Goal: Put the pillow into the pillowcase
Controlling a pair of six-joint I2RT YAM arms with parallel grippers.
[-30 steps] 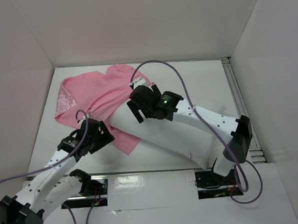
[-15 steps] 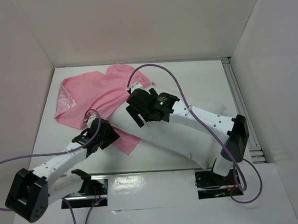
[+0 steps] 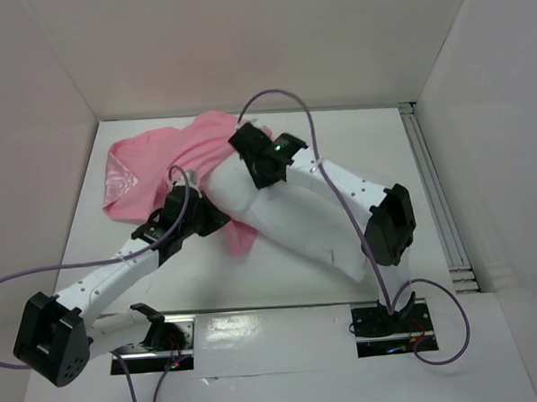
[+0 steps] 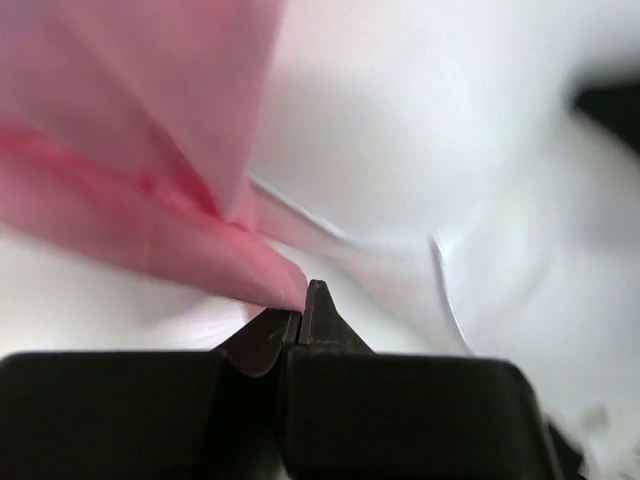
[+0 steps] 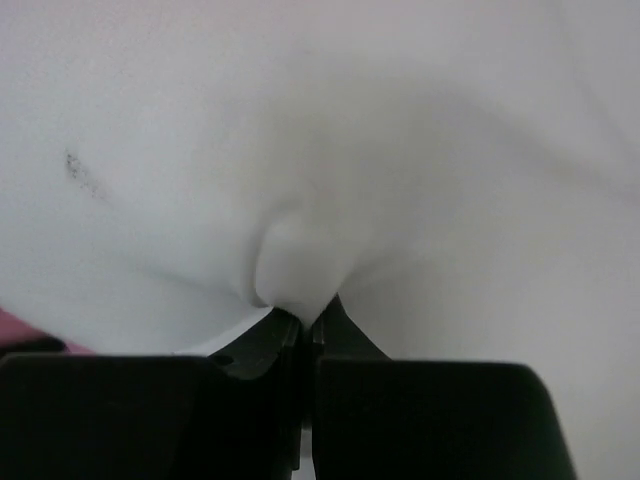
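At the far left of the desk [image 3: 374, 146]: pink pillowcase [image 3: 145, 162], flat and crumpled, mostly empty by the look of it. Just right of that, left tool [image 4: 300, 303], pinched tight on a pink edge of the pillowcase, close beside white cloth. Next, near the middle, right tool [image 5: 303, 318], clamped on a small fold of the pillow [image 3: 297, 226], at its far end. Stretching away to the right, most of the pillow, bare and white, slanting down toward the near right corner. Hard to tell whether partly inside the pink mouth yet; a little at most, with a pink strip poking out from under. Done so far, as a guess: both cloths grabbed, mouth and pillow end brought together. Left to do: pull the pillowcase over the whole long pillow, or push the pillow in, then let go.
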